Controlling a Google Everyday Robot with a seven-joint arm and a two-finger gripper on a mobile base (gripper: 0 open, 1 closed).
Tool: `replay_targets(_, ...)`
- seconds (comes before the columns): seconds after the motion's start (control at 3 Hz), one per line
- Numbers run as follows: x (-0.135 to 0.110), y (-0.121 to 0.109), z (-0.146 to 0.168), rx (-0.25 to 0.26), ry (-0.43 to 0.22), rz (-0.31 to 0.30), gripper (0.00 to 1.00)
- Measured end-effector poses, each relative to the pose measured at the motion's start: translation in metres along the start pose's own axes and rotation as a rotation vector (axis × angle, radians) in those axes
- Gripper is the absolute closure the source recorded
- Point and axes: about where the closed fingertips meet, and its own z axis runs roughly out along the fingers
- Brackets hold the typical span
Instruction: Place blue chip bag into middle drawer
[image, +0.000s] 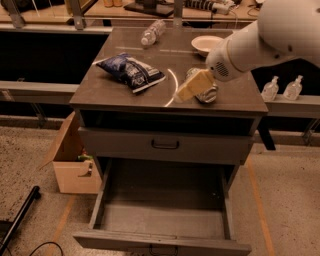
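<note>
1. In the camera view, the cabinet (235, 97) is the landmark. The blue chip bag (129, 72) lies crumpled on the left half of its top, well apart from the gripper.
2. The gripper (183, 93) hangs over the front middle of the cabinet top on a white arm (260, 40) reaching in from the cabinet's right. Whether it is apart or together cannot be told; it holds nothing.
3. A crushed can (209, 93) lies just behind the gripper, right of centre on the top.
4. A white bowl (206, 44) and a clear bottle (152, 32) sit at the back of the top.
5. The middle drawer (165, 220) is pulled out at the cabinet's bottom, below the closed upper drawer (125, 142).
6. A cardboard box (75, 172) stands on the floor at the cabinet's left.
</note>
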Motion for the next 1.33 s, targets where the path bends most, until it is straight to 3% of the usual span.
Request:
replay_targets(0.33, -0.013, 0.002, 0.046, -0.016, -0.04, 0.063, 0.0)
replay_targets(0.67, -0.048, 0.004, 0.115, -0.002, -0.127, 0.109, 0.0)
replay_targets(1.33, -0.099, -0.007, 0.183, 0.03, -0.212, 0.123, 0.0)
